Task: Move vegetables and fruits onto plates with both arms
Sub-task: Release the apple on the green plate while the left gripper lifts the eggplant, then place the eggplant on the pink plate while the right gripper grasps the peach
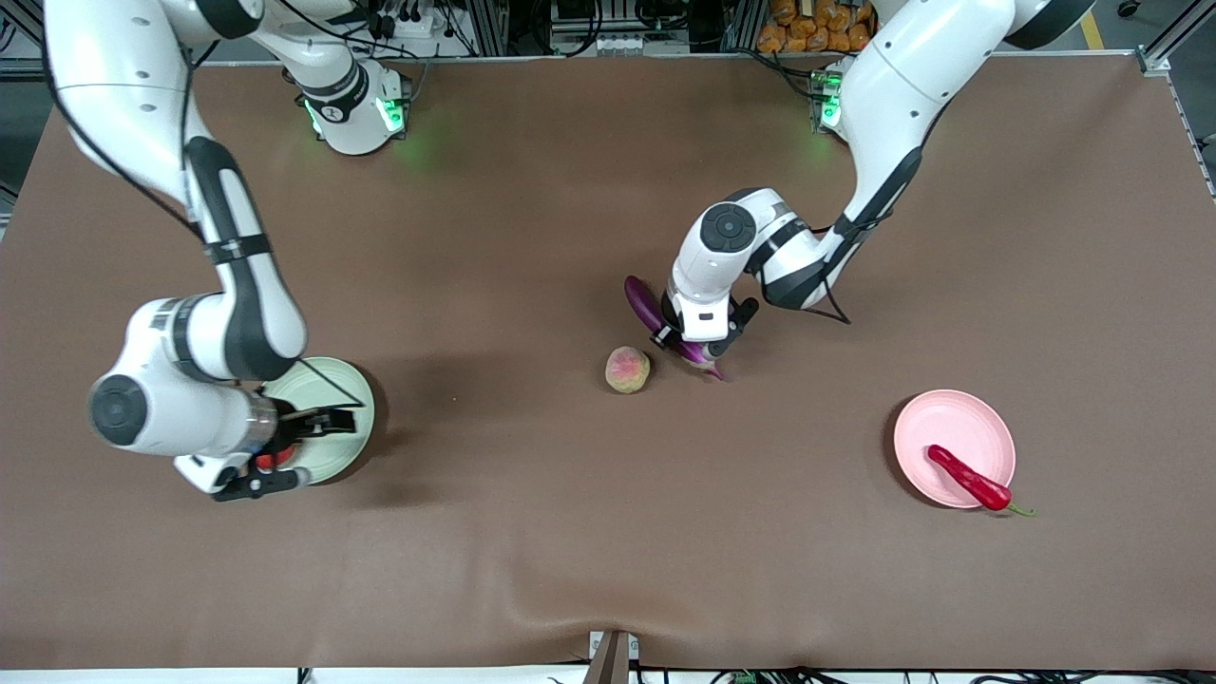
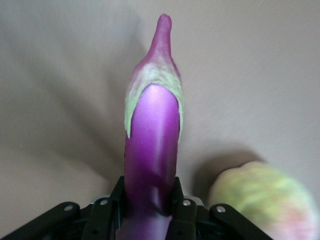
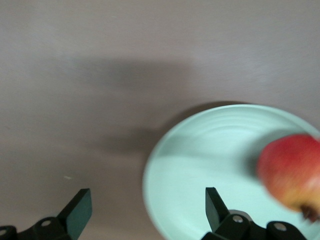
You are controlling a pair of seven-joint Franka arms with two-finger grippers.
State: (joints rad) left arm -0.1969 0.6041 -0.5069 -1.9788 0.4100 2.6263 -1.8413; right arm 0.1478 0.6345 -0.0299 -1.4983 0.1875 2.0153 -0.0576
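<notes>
Front view: left pincer (image 1: 700, 344) clamps eggplant (image 1: 644, 306) beside peach (image 1: 628, 370).

The pomegranate (image 3: 292, 170) lies on one plate (image 1: 347, 380) at the right arm's end of the table (image 1: 532, 532). The chili pepper (image 1: 969, 478) lies on the other plate (image 1: 936, 427) (stem overhanging its rim). Mid-table, the peach (image 1: 628, 369) sits beside the eggplant (image 1: 646, 309).

Eggplant (image 2: 150, 150) gripped beside peach (image 1: 628, 370); pomegranate (image 3: 291, 172) on green plate (image 3: 200, 170).
</notes>
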